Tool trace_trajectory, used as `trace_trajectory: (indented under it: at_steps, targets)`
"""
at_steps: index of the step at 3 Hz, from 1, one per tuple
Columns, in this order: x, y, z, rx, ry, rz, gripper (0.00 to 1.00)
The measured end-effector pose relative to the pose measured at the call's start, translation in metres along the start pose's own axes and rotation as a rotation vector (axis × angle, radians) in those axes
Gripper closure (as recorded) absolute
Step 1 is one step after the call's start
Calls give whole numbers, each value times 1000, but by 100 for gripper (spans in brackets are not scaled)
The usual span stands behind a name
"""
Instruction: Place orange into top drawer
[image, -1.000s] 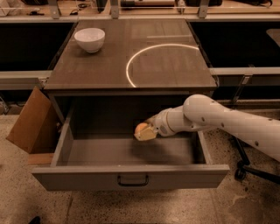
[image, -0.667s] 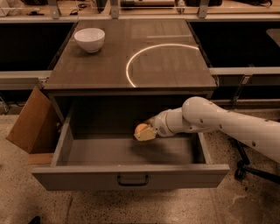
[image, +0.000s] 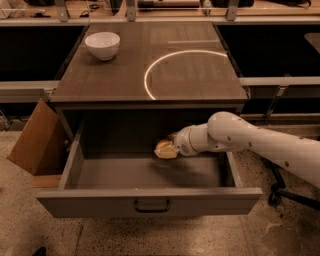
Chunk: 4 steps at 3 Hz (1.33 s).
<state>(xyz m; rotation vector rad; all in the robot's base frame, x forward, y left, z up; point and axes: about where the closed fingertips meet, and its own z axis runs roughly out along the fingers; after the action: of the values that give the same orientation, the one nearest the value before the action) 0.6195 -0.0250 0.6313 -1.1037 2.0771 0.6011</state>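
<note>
Placing step: the white arm's two-finger gripper (image: 172, 149), opening to release the small round matte orange (image: 161, 148), is low inside the open wide grey top drawer (image: 150, 196), toward its far side; next, let go and back away.

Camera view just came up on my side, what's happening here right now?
The robot's arm reaches from the right into the open top drawer. Its end effector is low inside, with the orange at its tip, now on the drawer floor, and the gripper is opening to release it. A white bowl sits on the cabinet top.
</note>
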Motion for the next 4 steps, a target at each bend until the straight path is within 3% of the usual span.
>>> trace_trajectory:
  at_steps: [1,2,4]
  targets:
    - [1,-3,-4,-2,-19,14,0]
    - [-4,-1,-26,3,-72,15,0]
    - [-6,5,-100,83,-154,27,0]
